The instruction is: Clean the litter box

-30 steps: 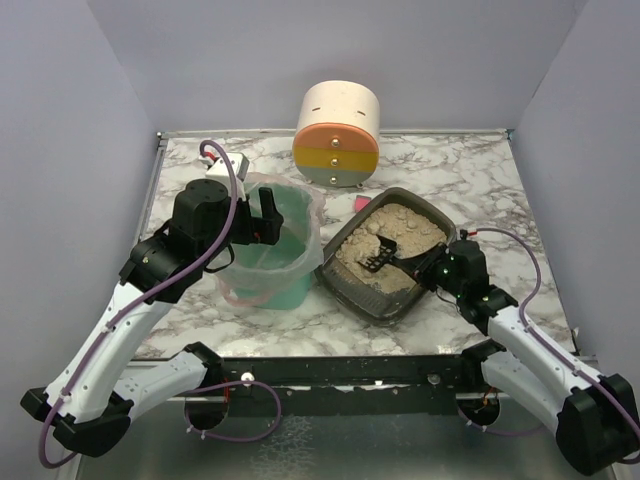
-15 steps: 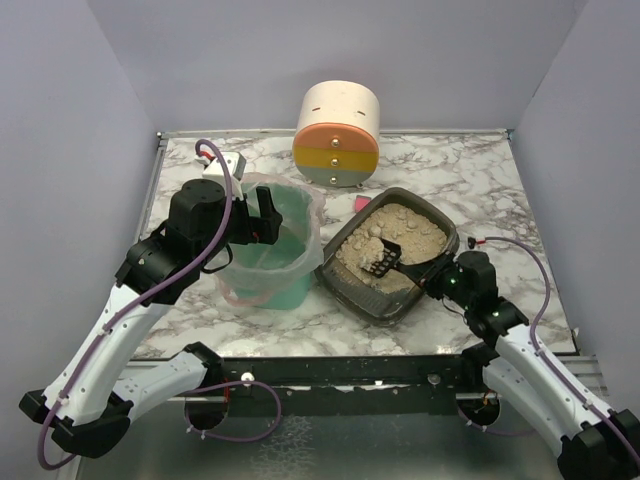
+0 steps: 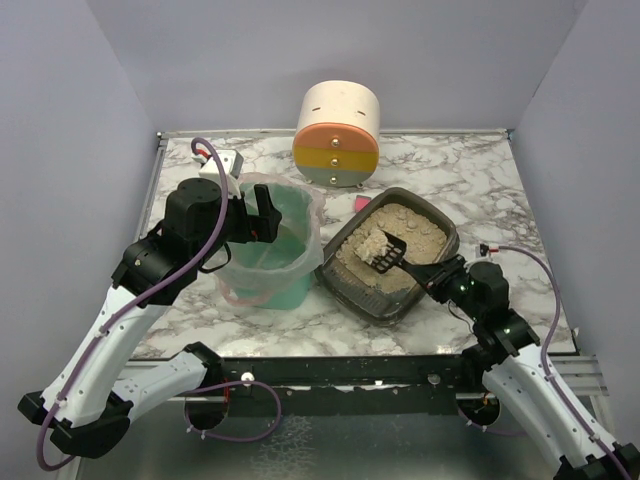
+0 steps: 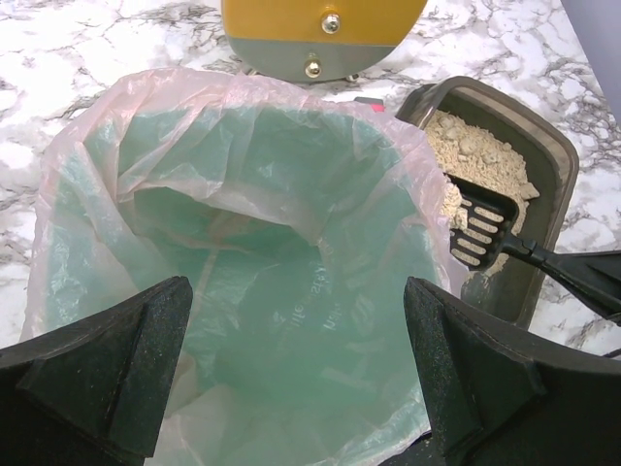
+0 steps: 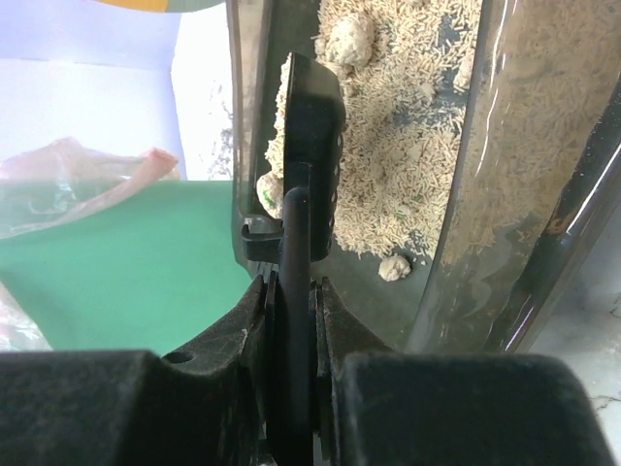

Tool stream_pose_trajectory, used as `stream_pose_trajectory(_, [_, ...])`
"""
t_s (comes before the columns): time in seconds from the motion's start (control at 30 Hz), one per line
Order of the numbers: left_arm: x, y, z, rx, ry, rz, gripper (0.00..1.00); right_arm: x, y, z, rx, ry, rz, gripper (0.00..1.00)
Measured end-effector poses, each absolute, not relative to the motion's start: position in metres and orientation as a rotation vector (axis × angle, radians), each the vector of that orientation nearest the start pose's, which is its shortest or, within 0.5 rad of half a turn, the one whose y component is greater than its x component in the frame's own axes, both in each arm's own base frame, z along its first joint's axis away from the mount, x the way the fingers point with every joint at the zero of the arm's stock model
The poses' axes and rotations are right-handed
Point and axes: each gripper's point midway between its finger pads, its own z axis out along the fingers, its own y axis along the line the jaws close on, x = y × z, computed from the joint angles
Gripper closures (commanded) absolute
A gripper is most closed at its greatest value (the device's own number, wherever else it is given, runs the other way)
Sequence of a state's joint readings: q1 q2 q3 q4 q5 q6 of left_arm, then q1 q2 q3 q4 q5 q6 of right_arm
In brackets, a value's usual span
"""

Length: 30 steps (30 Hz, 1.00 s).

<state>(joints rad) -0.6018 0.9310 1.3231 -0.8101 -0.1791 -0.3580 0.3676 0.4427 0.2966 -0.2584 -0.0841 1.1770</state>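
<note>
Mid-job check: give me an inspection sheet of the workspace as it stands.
Surface: marble table.
Job's things: litter box holds beige litter with clumps; black scoop raised over it, loaded; green lined bin beside it.
Clutter: cream, orange and yellow cylinder at back; small pink item behind box.
Hands: left hand open over bin mouth; right hand shut on scoop handle.
Cables: purple cable looping along each arm.
Surroundings: plain lilac walls.

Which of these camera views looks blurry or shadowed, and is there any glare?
Top external: evenly lit, sharp, no glare on the litter box. Left wrist: bag liner sharp, jaws dark in the foreground. Right wrist: scoop and jaws blur close up; litter sharper.
</note>
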Motion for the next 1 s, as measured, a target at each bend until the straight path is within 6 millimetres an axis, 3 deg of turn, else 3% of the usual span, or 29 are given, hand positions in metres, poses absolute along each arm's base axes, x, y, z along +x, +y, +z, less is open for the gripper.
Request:
stream_pose_trajectory(0.3, [0.238, -0.143, 0.343, 0.125, 1.992, -0.448, 0.01, 0.208, 0.135, 0.153, 0.843, 1.874, 1.137, 0.99])
stream_pose_trajectory(0.57, [0.238, -0.143, 0.343, 0.126, 1.990, -0.449, 0.01, 0.203, 0.132, 0.150, 0.876, 1.807, 1.200, 0.99])
stream_pose_trajectory(1.0, [0.237, -0.142, 0.352, 0.124, 1.968, -0.456, 0.01, 0.201, 0.128, 0.171, 0.852, 1.689, 1.258, 1.00])
